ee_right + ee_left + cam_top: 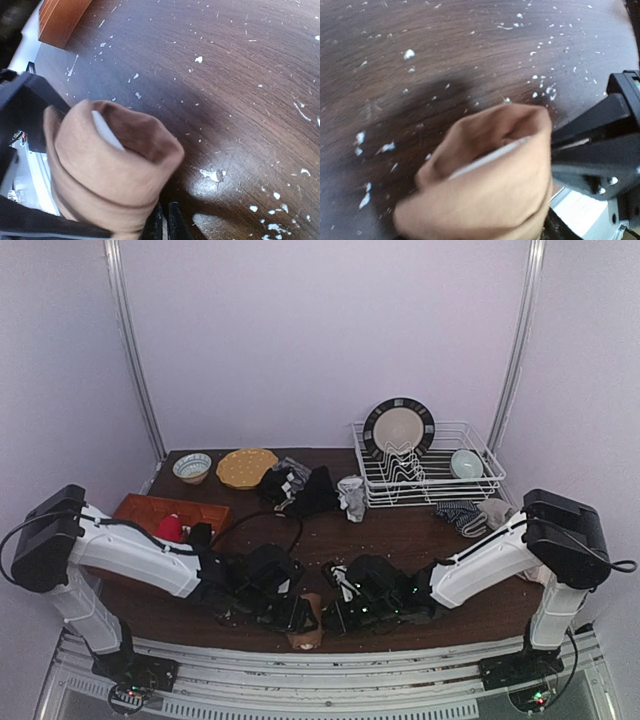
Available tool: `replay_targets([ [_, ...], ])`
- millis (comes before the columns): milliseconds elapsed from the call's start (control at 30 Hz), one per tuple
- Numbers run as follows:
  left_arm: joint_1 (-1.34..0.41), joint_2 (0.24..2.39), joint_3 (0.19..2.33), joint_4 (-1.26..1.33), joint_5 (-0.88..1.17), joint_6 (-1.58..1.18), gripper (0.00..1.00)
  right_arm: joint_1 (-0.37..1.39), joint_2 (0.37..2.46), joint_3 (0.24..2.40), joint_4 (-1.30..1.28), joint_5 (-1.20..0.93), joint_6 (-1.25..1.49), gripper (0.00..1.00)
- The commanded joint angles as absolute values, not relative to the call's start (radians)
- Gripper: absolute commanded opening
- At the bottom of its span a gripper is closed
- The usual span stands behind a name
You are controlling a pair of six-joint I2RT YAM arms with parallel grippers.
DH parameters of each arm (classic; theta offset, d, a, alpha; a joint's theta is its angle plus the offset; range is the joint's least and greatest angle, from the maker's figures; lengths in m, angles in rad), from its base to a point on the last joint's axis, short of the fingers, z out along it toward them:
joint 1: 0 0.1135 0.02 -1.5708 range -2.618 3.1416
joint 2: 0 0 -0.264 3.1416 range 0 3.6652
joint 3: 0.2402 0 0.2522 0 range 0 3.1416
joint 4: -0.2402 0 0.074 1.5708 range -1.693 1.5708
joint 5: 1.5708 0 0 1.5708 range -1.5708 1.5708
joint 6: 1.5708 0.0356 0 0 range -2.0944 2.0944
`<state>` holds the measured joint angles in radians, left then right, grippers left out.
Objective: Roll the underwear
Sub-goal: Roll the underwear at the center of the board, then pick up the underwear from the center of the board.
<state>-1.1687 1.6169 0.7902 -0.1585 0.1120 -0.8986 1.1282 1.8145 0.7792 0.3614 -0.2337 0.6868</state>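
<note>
Where the table (400,540) ends, nearer than the wooden tray (150,508) and to its right, the tan-brown underwear (485,185) sits rolled between both grippers. The right gripper (162,222) has its fingers pinched narrow at the roll's edge; the left gripper (296,618) holds the roll between its fingers. Farther than the tray, to its right, lie black underwear (310,490) and a light grey piece (352,497).
</note>
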Motion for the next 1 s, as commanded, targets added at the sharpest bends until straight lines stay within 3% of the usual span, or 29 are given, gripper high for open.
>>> replay_targets([
  [0, -1.164, 1.695, 0.799, -0.099, 0.138, -0.911, 0.61, 1.124, 1.861, 0.781, 0.264, -0.239, 0.676, 0.05],
  [133, -1.164, 1.754, 0.823, -0.055, 0.178, -0.913, 0.54, 1.123, 1.869, 0.785, 0.261, -0.241, 0.675, 0.05],
  [267, -1.163, 1.772, 0.824, -0.039, 0.18, -0.913, 0.4, 1.125, 1.867, 0.785, 0.259, -0.243, 0.672, 0.05],
  [467, -1.16, 1.713, 0.781, -0.028, 0.138, -0.906, 0.0, 1.123, 1.819, 0.772, 0.249, -0.222, 0.668, 0.04],
  [733, -1.081, 1.417, 0.804, -0.356, -0.033, -0.777, 0.0, 1.122, 1.57, 0.769, 0.107, -0.139, 0.598, 0.07],
  [967, -0.76, 1.137, 0.873, -0.682, -0.057, -0.582, 0.0, 1.123, 1.362, 0.742, 0.004, -0.041, 0.479, 0.1],
])
